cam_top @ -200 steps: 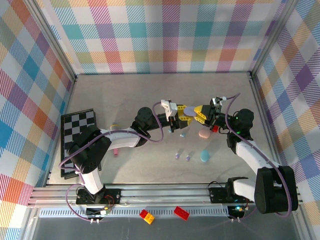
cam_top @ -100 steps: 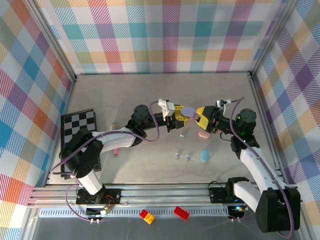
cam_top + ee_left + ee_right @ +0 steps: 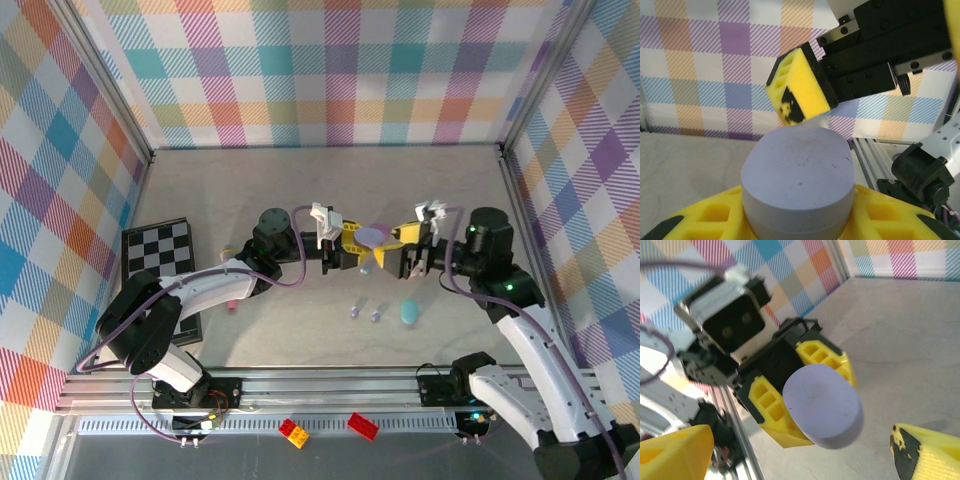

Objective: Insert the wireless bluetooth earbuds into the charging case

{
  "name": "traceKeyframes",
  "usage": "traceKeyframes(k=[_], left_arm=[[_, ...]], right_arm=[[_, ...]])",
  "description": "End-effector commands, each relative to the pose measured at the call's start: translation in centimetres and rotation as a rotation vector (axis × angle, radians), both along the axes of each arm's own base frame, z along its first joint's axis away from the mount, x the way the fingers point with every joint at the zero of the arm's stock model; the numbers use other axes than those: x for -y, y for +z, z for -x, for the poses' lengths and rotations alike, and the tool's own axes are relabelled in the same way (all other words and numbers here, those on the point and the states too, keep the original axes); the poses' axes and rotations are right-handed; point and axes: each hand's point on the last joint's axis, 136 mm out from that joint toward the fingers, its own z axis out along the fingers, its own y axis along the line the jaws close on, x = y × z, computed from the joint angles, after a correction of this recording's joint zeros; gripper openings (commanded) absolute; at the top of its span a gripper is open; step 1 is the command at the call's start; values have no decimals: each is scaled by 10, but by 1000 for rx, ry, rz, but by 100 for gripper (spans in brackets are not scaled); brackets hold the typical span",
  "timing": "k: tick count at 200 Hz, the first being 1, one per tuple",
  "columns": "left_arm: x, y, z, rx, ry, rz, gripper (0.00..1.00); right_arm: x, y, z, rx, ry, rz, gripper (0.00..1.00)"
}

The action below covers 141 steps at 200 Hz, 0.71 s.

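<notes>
- Your right gripper [image 3: 397, 248] has just spread wide, releasing the lavender case [image 3: 375, 236].
- Your left gripper [image 3: 358, 245] alone clamps it.
- Lavender earbuds [image 3: 354, 312] lie at 6 o'clock below it, awaiting pickup.

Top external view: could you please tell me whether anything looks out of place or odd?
The lavender case is off the table, clamped in the left gripper and apparently closed, while two lavender earbuds lie loose on the table below. The right gripper stands open beside it.

Three oval cases [image 3: 376, 236] [image 3: 409, 312], two lavender earbuds [image 3: 354, 312] [image 3: 376, 316], two toy bricks [image 3: 293, 432] [image 3: 363, 426].
</notes>
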Motion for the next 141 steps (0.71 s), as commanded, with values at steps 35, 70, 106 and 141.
traceKeyframes(k=[35,70,106,141], left_arm=[[-8,14,17,11,-64,15,38],[-10,14,20,11,-70,13,38],[-11,11,22,16,-71,15,39],[-11,7,21,14,-70,11,39]], right_arm=[[-1,-11,-26,165,-94,189,91],[3,-9,-36,179,-150,195,90],[10,3,-46,208,-230,169,89],[10,16,-51,218,-262,118,89]])
